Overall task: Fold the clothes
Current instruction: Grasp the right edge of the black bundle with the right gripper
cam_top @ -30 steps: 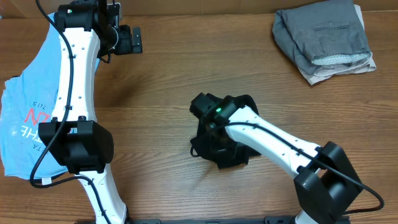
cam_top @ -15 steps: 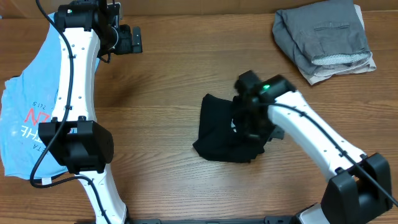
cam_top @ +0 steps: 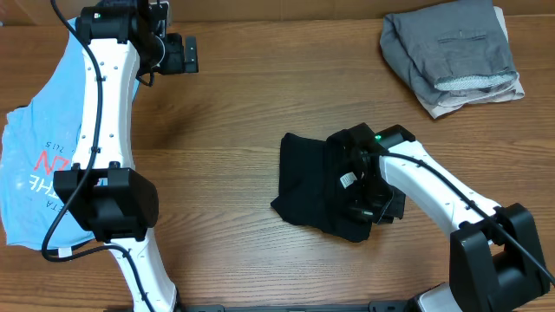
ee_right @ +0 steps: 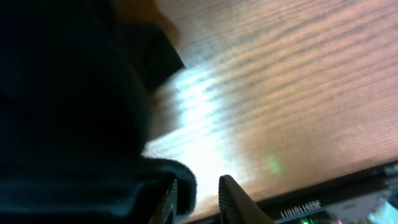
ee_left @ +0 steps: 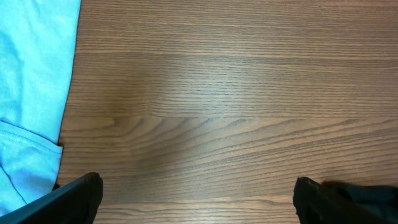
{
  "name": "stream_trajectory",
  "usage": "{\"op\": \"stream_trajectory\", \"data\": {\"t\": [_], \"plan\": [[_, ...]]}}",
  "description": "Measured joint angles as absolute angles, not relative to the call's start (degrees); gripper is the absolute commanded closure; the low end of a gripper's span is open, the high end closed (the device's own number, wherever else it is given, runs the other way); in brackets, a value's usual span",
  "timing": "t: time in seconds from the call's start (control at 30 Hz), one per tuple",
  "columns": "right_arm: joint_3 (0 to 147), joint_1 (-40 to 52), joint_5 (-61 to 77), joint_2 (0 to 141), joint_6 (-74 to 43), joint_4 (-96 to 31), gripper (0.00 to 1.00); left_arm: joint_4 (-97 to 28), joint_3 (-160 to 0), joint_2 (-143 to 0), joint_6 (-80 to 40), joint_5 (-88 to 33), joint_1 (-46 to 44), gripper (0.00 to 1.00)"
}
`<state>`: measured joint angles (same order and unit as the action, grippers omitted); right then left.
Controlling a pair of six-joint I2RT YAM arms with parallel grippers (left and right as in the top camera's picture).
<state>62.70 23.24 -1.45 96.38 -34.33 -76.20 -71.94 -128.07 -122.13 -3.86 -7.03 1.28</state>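
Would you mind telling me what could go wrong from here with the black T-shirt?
The black T-shirt lies bunched, not flat, so a fold now would likely come out crooked.
Black cloth fills the left part of the right wrist view, so the grip of the right claw is hard to judge; fabric may slip.
The left claw hangs open over the table, far off, so a one-armed pull may drag the whole shirt.

Overhead, the right fingers (ee_right: 235,198) are lost against the black T-shirt (cam_top: 303,178); wrist view blurred.
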Motion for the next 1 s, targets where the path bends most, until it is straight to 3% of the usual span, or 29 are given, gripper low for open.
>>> {"op": "stream_trajectory", "data": {"t": [0.1, 0.17, 0.27, 0.37, 0.5, 0.6, 0.73, 0.9, 1.0], "plan": [[64.86, 23.24, -2.66, 96.38, -33.95, -76.05, 0.55, -71.77, -128.07, -122.13, -3.84, -7.03, 1.28, 0.0], [67.85, 23.24, -3.42, 96.2, -32.42, -74.83, 0.35, -71.5, -128.07, -122.13, -3.84, -7.03, 1.28, 0.0], [72.53, 23.24, -4.16, 95.72, -28.75, -72.01, 0.21, -71.22, -128.05, -122.13, -3.86, -7.01, 1.28, 0.0], [75.4, 23.24, -4.47, 95.0, -25.02, -66.76, 0.16, -71.09, -128.05, -122.13, -3.84, -7.03, 1.28, 0.0], [75.55, 23.24, -4.23, 94.78, -21.34, -60.05, 0.18, -70.32, -127.98, -122.13, -3.84, -7.03, 1.28, 0.0], [75.55, 23.24, -4.01, 95.81, -19.22, -56.84, 0.26, -69.84, -127.96, -122.13, -3.84, -7.03, 1.28, 0.0], [75.59, 23.14, -3.97, 100.42, -17.34, -54.33, 0.45, -69.58, -127.96, -122.13, -3.84, -7.03, 1.28, 0.0], [75.55, 21.71, -3.9, 104.75, -16.67, -53.17, 0.81, -69.3, -127.96, -122.13, -3.81, -7.03, 1.28, 0.0], [75.61, 20.16, -3.9, 104.75, -16.6, -52.58, 0.96, -68.77, -127.96, -122.13, -2.96, -7.03, 1.28, 0.0]]}}
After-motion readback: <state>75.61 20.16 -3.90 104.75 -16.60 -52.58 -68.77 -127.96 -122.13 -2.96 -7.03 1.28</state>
